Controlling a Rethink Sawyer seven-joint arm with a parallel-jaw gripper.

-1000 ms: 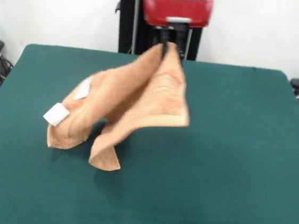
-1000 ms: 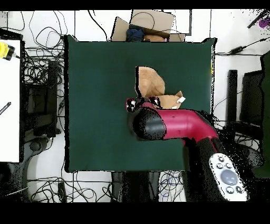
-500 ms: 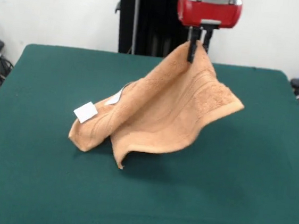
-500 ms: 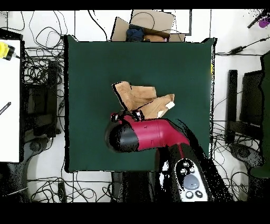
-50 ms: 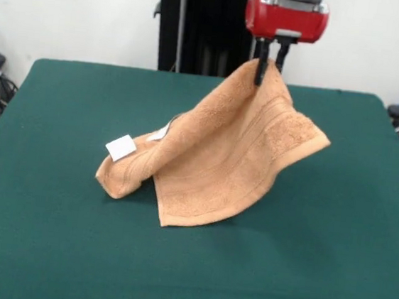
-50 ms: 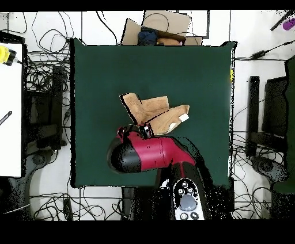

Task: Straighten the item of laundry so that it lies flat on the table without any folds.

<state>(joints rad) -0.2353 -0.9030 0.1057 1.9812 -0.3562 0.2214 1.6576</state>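
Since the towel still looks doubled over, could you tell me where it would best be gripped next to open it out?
Probably the rolled end by the white label, approached from above. The gripper holds one corner of the towel high, so the cloth drapes down to the table, and that low end is tucked under itself. Pulling it away from the held corner should likely flatten the fold.

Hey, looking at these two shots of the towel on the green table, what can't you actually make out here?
- Front view: the held corner of the towel is pinched inside the tool, so that corner is hidden.
- Front view: the underside of the towel's rolled left end, by the white label, is hidden by its own fold.
- Overhead view: the arm partly covers the tool and the towel's raised part.
- Both views: the label's print is too small to read.
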